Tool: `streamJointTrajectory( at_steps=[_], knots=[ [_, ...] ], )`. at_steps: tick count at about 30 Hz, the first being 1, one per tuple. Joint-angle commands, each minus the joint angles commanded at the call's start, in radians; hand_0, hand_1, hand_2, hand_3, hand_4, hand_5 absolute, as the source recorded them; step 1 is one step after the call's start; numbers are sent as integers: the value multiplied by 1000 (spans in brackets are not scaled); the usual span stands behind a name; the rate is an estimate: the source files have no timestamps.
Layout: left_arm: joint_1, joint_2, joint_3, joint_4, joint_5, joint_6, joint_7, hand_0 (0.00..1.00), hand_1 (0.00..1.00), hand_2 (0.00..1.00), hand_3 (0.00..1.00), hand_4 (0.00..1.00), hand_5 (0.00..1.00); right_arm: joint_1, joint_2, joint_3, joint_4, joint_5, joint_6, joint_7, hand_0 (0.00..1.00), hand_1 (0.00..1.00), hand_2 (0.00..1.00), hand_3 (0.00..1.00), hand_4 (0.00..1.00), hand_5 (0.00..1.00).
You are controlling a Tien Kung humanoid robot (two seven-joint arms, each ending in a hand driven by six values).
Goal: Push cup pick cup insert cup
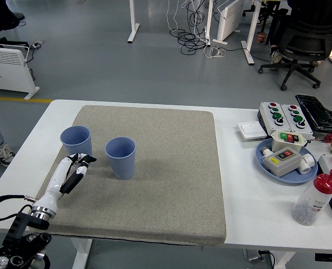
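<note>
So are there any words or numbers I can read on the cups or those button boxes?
None can be read.
The two blue cups are plain.
The button boxes in the far right corner show only red and green buttons; any labels are too small to read.
The bottle with the red cap shows no readable label.

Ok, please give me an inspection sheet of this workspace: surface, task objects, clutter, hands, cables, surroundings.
Surface: white table with a grey mat over its middle.
Job's things: two blue cups upright on the mat, left cup and right cup, standing apart.
Clutter: blue tray of white bottles, button boxes, a white switch, a red-capped bottle, all at the right.
Hands: left hand just below the left cup, holding nothing; right hand not in view.
Cables: black cable looping at the left arm.
Surroundings: grey floor, office chair, white heater.
</note>
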Motion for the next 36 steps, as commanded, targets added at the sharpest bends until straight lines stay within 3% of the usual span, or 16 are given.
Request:
streamJointTrajectory(
  at_steps=[5,6,7,12,13,14,16,18,19,24,26,30,31,36],
  knots=[
    [51,50,-39,-128,57,17,3,659,663,632,562,519,998,-3,-1,-5,0,7,0,3,690,620,628,543,91,473],
    [66,67,-50,-168,81,21,15,659,663,632,562,519,998,-4,-1,-5,0,9,-1,3,690,620,628,543,91,473],
    [83,85,-67,-205,115,31,33,602,642,625,555,635,907,-6,-2,-7,0,11,-1,4,690,621,628,544,91,473],
    [109,141,-112,-406,275,70,89,602,642,625,555,635,907,-15,-1,-6,-1,12,-1,3,690,621,628,544,91,473],
    [106,149,-115,-445,313,75,105,609,674,696,659,770,662,-16,-1,-4,0,9,-1,2,689,621,628,544,92,474],
    [105,151,-116,-468,330,76,109,609,674,696,659,770,662,-16,-1,-4,0,8,-1,2,689,621,628,544,92,474],
    [61,170,-137,-549,411,1,187,609,674,696,659,770,662,-21,-1,3,0,-4,0,-3,689,621,628,544,92,474],
    [12,178,-137,-588,495,-79,272,609,674,696,659,770,662,-23,0,9,0,-15,1,-7,689,621,628,544,92,474],
    [-22,180,-129,-585,534,-118,311,919,932,998,998,907,622,-25,0,11,0,-19,1,-9,690,621,628,544,92,474],
    [-155,185,-88,-536,748,-327,520,919,932,998,998,907,622,-27,0,10,1,-16,0,-9,690,621,628,544,92,474],
    [-209,188,-55,-507,823,-405,580,977,984,998,998,950,572,-26,-1,6,1,-7,-1,-6,689,621,628,545,92,474],
    [-312,184,20,-438,864,-566,635,977,984,998,998,950,572,-21,-2,0,2,4,-2,-2,689,621,628,545,92,474],
    [-324,183,27,-430,864,-587,639,972,983,998,998,952,523,-20,-2,0,2,5,-3,-2,689,620,628,544,92,474],
    [-390,171,69,-368,858,-679,668,972,983,998,998,952,523,-16,-4,-5,2,15,-4,2,689,620,628,544,92,474]
  ],
)
